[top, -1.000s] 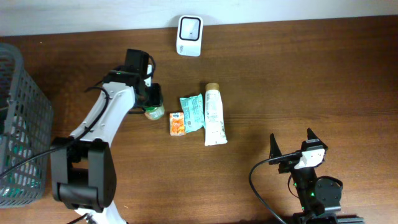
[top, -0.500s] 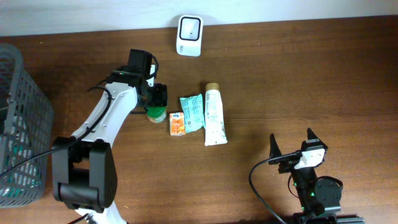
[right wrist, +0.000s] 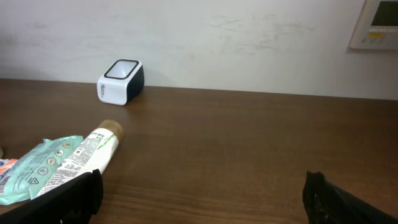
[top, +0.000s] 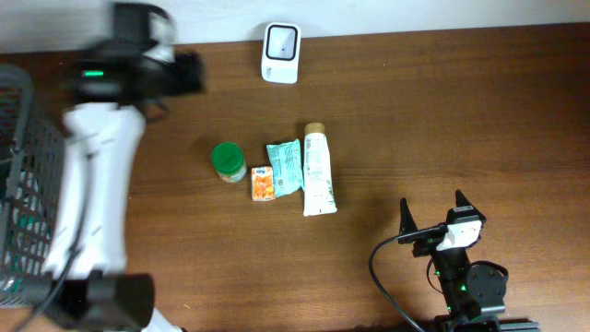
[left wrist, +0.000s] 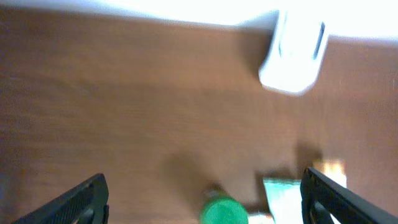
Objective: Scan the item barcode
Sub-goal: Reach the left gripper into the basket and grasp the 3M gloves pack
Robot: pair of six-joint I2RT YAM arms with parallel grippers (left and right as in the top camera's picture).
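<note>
Green-lidded jar (top: 228, 159) is standing free on the tabletop (top: 479, 111), well apart from the scanner (top: 280, 41). Left gripper (top: 187, 74) and right gripper (top: 433, 205) are both hanging open, empty. A pick seems to be pending, calling for grasping an item and turning its barcode toward the scanner.

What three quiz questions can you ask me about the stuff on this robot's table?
1. True or false: the left hand is holding the green-lidded jar.
2. Which thing lies right next to the white tube? A) teal packet B) grey basket C) white scanner
3. How many items make up the row in the middle of the table?

Key:
1. False. The hand is open and away from the jar.
2. A.
3. Four: jar, orange carton, packet, tube.
</note>
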